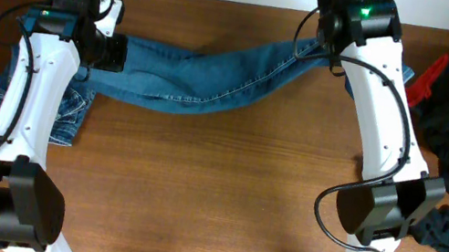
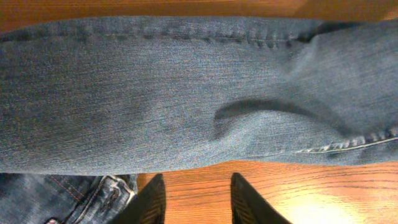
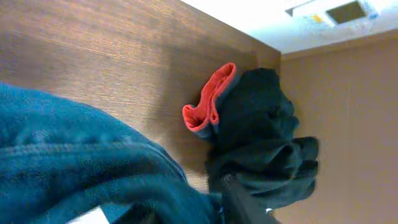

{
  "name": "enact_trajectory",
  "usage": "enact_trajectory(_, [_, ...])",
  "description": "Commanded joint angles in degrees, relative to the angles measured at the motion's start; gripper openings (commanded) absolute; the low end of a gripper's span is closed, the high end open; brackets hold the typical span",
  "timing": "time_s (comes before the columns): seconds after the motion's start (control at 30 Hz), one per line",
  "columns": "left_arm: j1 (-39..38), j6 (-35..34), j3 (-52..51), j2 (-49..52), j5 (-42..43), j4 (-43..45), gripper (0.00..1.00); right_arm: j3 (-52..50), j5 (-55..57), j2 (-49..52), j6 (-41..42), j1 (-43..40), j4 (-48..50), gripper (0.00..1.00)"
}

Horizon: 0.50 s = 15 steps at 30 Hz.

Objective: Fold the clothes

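From where I stand the folding is barely begun. The jeans [image 1: 214, 78] lie strung out in a long sagging band across the far side of the bench [image 1: 210, 207], from the left arm over to the right one. Only the left end is doubled over, with the pocket part [image 1: 69, 113] turned down toward the near side. I'd say the legs have yet to be brought together and the whole thing folded into a neat packet.

The denim is a faded medium blue with pale stitching down the seams. It is rumpled and has a soft ridge puckered up in the middle of the leg.

The left pincer [image 2: 197, 180] stands open just off the leg's near edge, with bare wood between its fingers and nothing held. The right pincer [image 1: 319, 36] sits at the far right end of the jeans. Whether it grips them I cannot tell, since only one dark finger [image 3: 239, 196] shows beside the cloth.
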Motion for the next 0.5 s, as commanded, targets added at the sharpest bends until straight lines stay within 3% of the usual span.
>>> enact_trajectory(0.0, [-0.2, 0.4, -0.2, 0.2, 0.6, 0.0, 0.40, 0.5, 3.8, -0.9, 1.0, -0.5, 0.3, 0.50])
enact_trajectory(0.07, [-0.2, 0.4, -0.2, 0.2, 0.6, 0.0, 0.47, 0.5, 4.0, -0.8, 1.0, -0.5, 1.3, 0.67])
enact_trajectory(0.13, [-0.2, 0.4, -0.2, 0.2, 0.6, 0.0, 0.61, 0.6, 3.9, -0.9, 1.0, -0.6, 2.6, 0.75])
enact_trajectory(0.17, [-0.2, 0.4, -0.2, 0.2, 0.6, 0.0, 0.72, 0.8, 3.3, -0.9, 1.1, -0.6, 2.6, 0.75])
enact_trajectory(0.2, [-0.2, 0.4, -0.2, 0.2, 0.6, 0.0, 0.99, 1.0, 1.3, -0.9, 1.0, -0.5, 2.6, 0.76])
enact_trajectory(0.27, [-0.2, 0.4, -0.2, 0.2, 0.7, 0.0, 0.99, 1.0, -8.8, -0.9, 1.0, -0.4, 1.7, 0.84])
enact_trajectory(0.3, [-0.2, 0.4, -0.2, 0.2, 0.9, 0.2, 0.99, 0.9, -21.5, -0.8, 1.0, -0.7, 0.7, 0.83])
enact_trajectory(0.37, [-0.2, 0.4, -0.2, 0.2, 1.3, 0.0, 0.99, -0.1, -36.3, -0.5, 1.0, -1.1, 0.0, 0.80])
enact_trajectory(0.4, [-0.2, 0.4, -0.2, 0.2, 1.3, -0.5, 0.94, -1.4, -42.2, -0.3, 2.2, -1.4, 0.0, 0.77])
enact_trajectory(0.47, [-0.2, 0.3, -0.3, 0.2, 1.3, -2.4, 0.75, -4.3, -48.3, 0.3, 4.2, -1.3, -0.1, 0.77])
